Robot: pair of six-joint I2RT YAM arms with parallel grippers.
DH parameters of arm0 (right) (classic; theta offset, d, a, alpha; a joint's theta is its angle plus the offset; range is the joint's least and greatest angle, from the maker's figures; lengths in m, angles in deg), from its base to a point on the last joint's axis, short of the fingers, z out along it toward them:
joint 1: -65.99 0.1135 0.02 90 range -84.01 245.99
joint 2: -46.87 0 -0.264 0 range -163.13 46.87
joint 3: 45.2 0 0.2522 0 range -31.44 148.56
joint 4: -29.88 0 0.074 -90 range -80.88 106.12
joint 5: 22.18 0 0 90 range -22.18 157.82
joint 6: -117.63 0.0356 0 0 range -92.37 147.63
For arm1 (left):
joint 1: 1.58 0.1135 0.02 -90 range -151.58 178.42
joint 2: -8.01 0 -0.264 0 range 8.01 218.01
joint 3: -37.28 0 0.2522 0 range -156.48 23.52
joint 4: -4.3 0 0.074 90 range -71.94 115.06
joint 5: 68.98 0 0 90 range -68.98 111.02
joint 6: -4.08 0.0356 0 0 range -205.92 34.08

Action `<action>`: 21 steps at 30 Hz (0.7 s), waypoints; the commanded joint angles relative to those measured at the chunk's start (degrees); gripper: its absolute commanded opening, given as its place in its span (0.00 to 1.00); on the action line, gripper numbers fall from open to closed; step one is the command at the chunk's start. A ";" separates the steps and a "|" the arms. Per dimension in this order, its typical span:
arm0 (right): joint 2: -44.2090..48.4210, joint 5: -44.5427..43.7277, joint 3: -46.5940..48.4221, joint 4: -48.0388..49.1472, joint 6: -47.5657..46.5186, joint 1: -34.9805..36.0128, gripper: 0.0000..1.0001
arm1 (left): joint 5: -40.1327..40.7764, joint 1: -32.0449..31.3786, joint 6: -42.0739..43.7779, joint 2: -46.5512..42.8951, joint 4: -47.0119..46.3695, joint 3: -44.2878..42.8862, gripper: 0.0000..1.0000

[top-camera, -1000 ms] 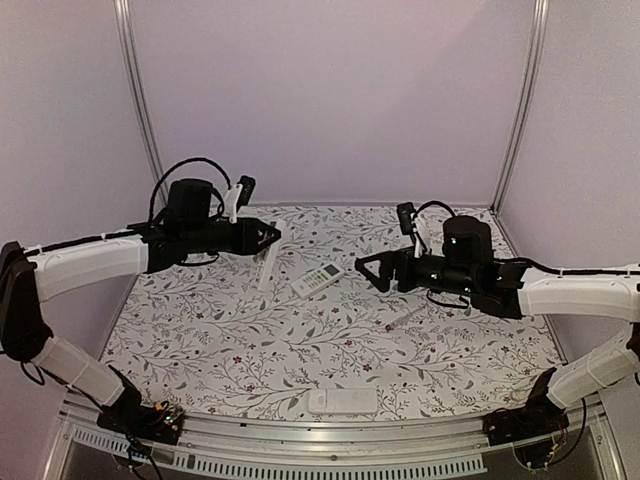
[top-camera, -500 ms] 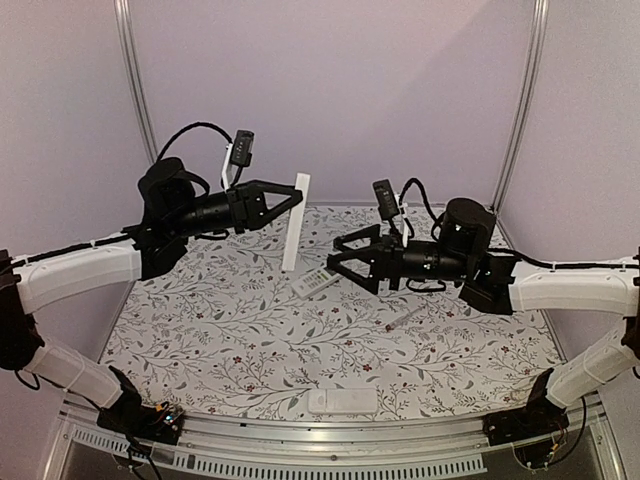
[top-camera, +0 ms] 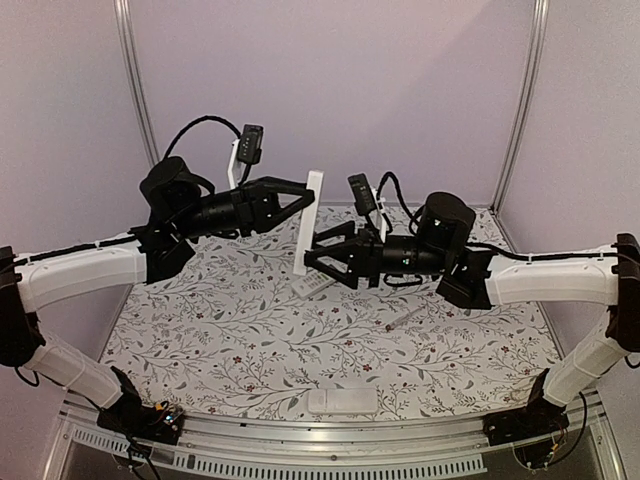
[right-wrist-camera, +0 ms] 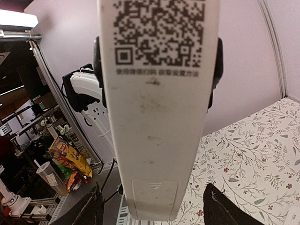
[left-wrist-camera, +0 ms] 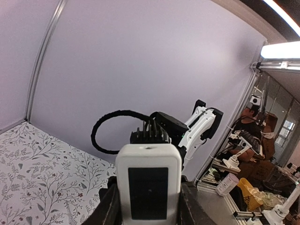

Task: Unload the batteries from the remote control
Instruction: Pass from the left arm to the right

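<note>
Step in hand: presenting the long white remote (top-camera: 309, 228) to my right gripper. My left gripper (top-camera: 301, 198) is clamped on its upper part and holds it aloft, near upright with a slight tilt, above the far middle of the table (top-camera: 200, 340). My right gripper (top-camera: 313, 254) is spread wide and empty, with a finger (right-wrist-camera: 226, 206) on either side of the remote's lower end. As far as I can tell it is not touching.

Batteries: none in view. I judge them inside, behind the battery cover (right-wrist-camera: 153, 197).

Back shell: smooth matt white plastic, flat, rounded at the end, faintly scuffed, with a printed QR code (right-wrist-camera: 159, 33) higher up. The cover shows a thin seam and a small moulded mark.

Next, as I judge it: close my right gripper on the remote's lower end, then let go with the left.
</note>
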 commanded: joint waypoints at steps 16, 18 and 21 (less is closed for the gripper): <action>-3.08 -1.98 2.82 3.47 2.88 1.40 0.35 | 1.29 -1.31 1.66 0.61 -1.51 -1.08 0.25; -2.44 -3.29 2.08 3.45 2.91 1.40 0.29 | 1.35 -1.32 2.10 0.65 -0.68 -1.08 0.26; -1.06 -5.82 0.70 2.57 2.50 1.40 0.23 | 1.96 -1.14 2.93 0.31 1.43 -0.92 0.47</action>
